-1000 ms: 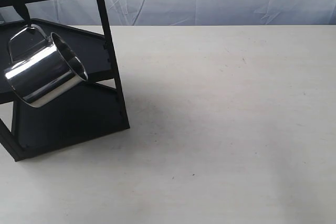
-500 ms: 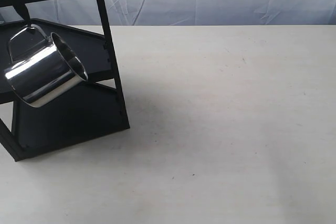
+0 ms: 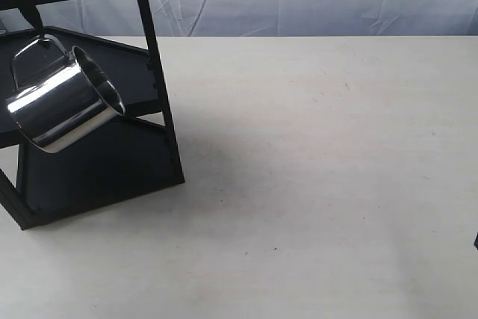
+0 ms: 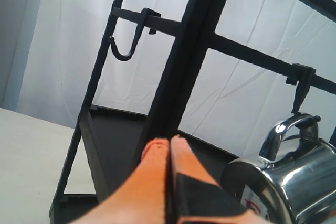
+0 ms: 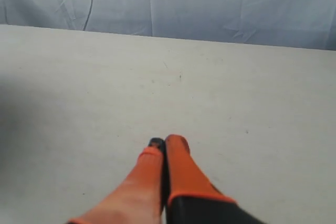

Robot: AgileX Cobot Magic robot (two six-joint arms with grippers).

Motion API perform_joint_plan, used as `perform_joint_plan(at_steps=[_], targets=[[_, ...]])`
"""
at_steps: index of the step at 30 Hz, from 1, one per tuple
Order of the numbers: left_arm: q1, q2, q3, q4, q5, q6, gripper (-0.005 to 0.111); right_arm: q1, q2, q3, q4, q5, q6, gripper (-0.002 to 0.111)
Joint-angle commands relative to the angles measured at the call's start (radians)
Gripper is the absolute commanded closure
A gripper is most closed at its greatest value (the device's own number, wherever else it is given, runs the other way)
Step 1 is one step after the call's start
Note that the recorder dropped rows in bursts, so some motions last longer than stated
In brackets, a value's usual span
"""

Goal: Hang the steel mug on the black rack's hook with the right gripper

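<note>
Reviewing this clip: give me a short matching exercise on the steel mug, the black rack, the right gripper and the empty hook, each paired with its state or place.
Things:
1. steel mug
2. black rack
3. right gripper
4. empty hook

States:
A. shut, holding nothing, over bare tabletop
B. hanging tilted by its handle from a hook
C. standing at the left end of the table
D. on a crossbar, nothing hanging on it

Pairs: 1-B, 2-C, 3-A, 4-D

Pale beige table (image 3: 314, 169), black rack (image 3: 97, 169) standing on its left side
</note>
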Motion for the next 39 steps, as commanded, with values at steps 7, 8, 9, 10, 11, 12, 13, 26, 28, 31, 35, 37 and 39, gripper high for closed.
perform_joint_plan(at_steps=[7,8,9,10,11,12,13,26,28,31,35,37,39], targets=[[-0.002,0.004,-0.002,0.0,-0.004,0.0,0.107,-0.054,-0.099,0.102,0.142,0.017,-0.117,0.109],[-0.002,0.004,-0.002,0.0,-0.004,0.0,0.107,-0.056,-0.103,0.102,0.146,0.02,-0.117,0.109],[-0.002,0.004,-0.002,0.0,-0.004,0.0,0.107,-0.061,-0.104,0.102,0.146,0.027,-0.117,0.109],[-0.002,0.004,-0.002,0.0,-0.004,0.0,0.107,-0.061,-0.104,0.102,0.148,0.033,-0.117,0.109],[-0.002,0.004,-0.002,0.0,-0.004,0.0,0.107,-0.061,-0.104,0.102,0.148,0.038,-0.119,0.109],[-0.002,0.004,-0.002,0.0,-0.004,0.0,0.107,-0.061,-0.104,0.102,0.153,0.043,-0.134,0.109],[-0.002,0.004,-0.002,0.0,-0.004,0.0,0.107,-0.061,-0.104,0.102,0.16,0.043,-0.144,0.109],[-0.002,0.004,-0.002,0.0,-0.004,0.0,0.107,-0.061,-0.134,0.102,0.208,0.029,-0.245,0.109],[-0.002,0.004,-0.002,0.0,-0.004,0.0,0.107,-0.061,-0.147,0.102,0.208,0.034,-0.245,0.109],[-0.002,0.004,-0.002,0.0,-0.004,0.0,0.107,-0.061,-0.162,0.102,0.208,0.042,-0.245,0.109],[-0.002,0.004,-0.002,0.0,-0.004,0.0,0.107,-0.061,-0.194,0.102,0.202,0.058,-0.245,0.109],[-0.002,0.004,-0.002,0.0,-0.004,0.0,0.107,-0.061,-0.2,0.102,0.202,0.058,-0.245,0.109],[-0.002,0.004,-0.002,0.0,-0.004,0.0,0.107,-0.061,-0.208,0.102,0.202,0.058,-0.245,0.109]])
